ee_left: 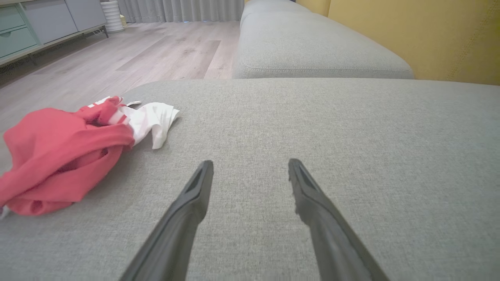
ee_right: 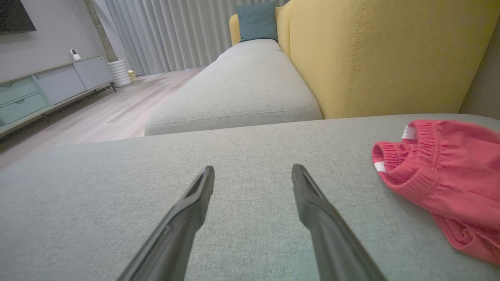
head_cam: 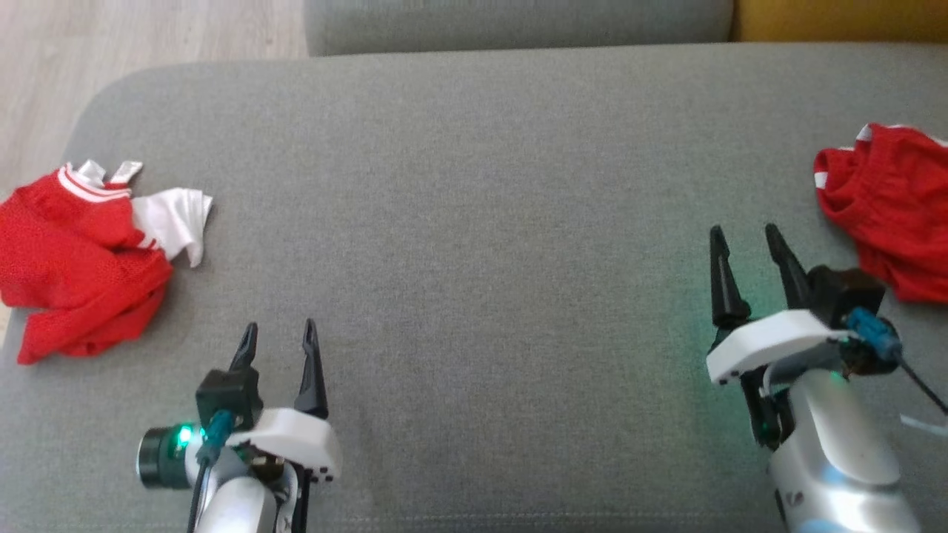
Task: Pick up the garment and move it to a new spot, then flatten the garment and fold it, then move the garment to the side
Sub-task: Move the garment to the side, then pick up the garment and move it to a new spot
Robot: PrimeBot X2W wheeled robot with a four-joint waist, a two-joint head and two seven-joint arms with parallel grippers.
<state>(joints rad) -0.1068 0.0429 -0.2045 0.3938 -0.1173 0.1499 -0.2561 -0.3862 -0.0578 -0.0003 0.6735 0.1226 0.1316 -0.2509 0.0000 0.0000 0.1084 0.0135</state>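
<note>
Left gripper [head_cam: 280, 326] and right gripper [head_cam: 743, 229] stand open; the limp garment [head_cam: 81, 252] at the cushion's [head_cam: 474, 222] left edge probably lifts by its collar [head_cam: 83, 183].

left gripper [head_cam: 280, 333] agape, right gripper [head_cam: 744, 238] agape

Matt grey woven cloth, finely grained, across the sofa seat [head_cam: 474, 222]. Looks like red mesh on the left garment [head_cam: 67, 266], with a smooth, slightly shiny white panel [head_cam: 174, 218]. Soft red knit on the right garment [ee_right: 461, 175], ribbed at the waistband [ee_right: 412, 158]. Matt dark plastic on the fingers [ee_left: 187, 210] of the left gripper [head_cam: 280, 324] and right gripper [head_cam: 744, 228]. Pale wood-look floor [ee_left: 156, 50]. Matt yellow cloth backrest [ee_right: 383, 58].
</note>
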